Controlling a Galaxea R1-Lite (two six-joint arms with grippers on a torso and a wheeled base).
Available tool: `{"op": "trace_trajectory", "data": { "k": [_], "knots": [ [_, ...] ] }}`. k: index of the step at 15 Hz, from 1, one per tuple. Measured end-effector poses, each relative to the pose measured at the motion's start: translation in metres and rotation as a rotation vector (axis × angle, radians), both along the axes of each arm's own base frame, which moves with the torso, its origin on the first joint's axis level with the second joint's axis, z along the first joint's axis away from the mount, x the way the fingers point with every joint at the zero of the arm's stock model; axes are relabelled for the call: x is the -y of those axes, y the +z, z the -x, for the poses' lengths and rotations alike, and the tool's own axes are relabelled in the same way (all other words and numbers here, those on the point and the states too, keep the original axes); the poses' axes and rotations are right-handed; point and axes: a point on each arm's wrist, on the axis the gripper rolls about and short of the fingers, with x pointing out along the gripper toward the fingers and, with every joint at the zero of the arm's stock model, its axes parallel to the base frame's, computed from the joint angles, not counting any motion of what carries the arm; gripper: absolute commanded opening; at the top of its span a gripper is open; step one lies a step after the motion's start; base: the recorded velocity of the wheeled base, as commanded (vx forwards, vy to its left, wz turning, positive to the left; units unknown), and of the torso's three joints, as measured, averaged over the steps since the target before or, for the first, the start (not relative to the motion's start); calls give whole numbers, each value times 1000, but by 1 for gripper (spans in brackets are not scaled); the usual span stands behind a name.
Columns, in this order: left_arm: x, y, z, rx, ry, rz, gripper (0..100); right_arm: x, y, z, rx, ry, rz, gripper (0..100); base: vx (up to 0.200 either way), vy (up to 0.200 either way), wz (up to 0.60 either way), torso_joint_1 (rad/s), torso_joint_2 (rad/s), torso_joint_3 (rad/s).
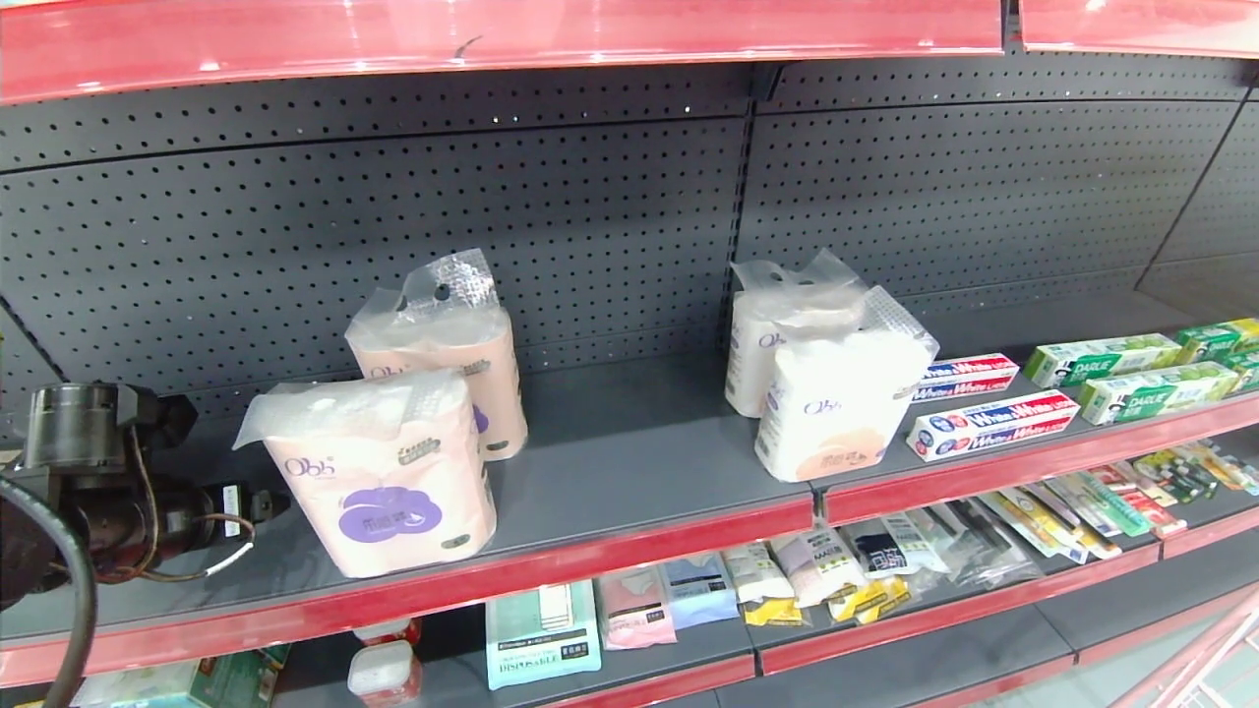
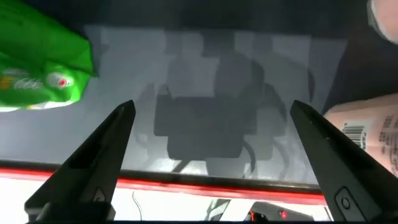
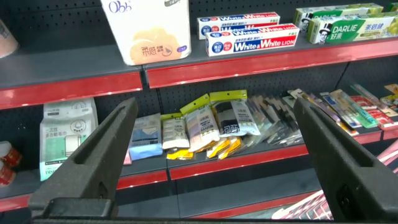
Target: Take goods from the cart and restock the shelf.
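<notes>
Shelf (image 1: 629, 442) taken as the reference: found four tissue packs upright on it, two toward the left end and two near the middle upright. Placed the front-left tissue pack (image 1: 379, 472) close to the front edge and the back-left tissue pack (image 1: 443, 359) near the back panel. Placed the front-right tissue pack (image 1: 836, 403) at the front edge, with the back-right tissue pack (image 1: 777, 334) touching it from behind. Noted toothpaste boxes (image 1: 989, 423) lying flat toward the right end, long axis roughly along the front edge.

Found the left hand (image 2: 212, 109) released, fingers spread wide, grasping nothing, hovering over bare shelf at the left end, just inside the red front edge. Saw the front-left tissue pack, going by position, just beside one finger, and a green pack (image 2: 37, 74) near the other.

Found the right hand (image 3: 216, 102) likewise released and empty, held back from the shelf and facing the lower shelf (image 3: 236, 163) of sachets (image 3: 211, 127).

Could not make out any goods in the cart. Took the red wire bars (image 1: 1205, 659) at the lower right for a corner of it, without certainty. Judged, on that reading, the next item to lie below and to the right of both hands, well apart from the left one and nearer the right arm. Judged a fetch from the cart due before any placing, with the bare stretch between the two pairs of packs the likely gap to fill.
</notes>
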Motion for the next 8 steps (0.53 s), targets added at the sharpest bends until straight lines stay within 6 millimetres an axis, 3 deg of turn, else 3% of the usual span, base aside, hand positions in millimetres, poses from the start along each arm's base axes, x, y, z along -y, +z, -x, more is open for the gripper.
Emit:
{"op": "trace_trajectory", "data": {
  "k": [8],
  "knots": [
    [4, -8, -14, -17, -43, 22, 100, 0, 0, 0, 0, 0, 0, 100, 0, 0, 0, 0, 0, 0]
  ]
}}
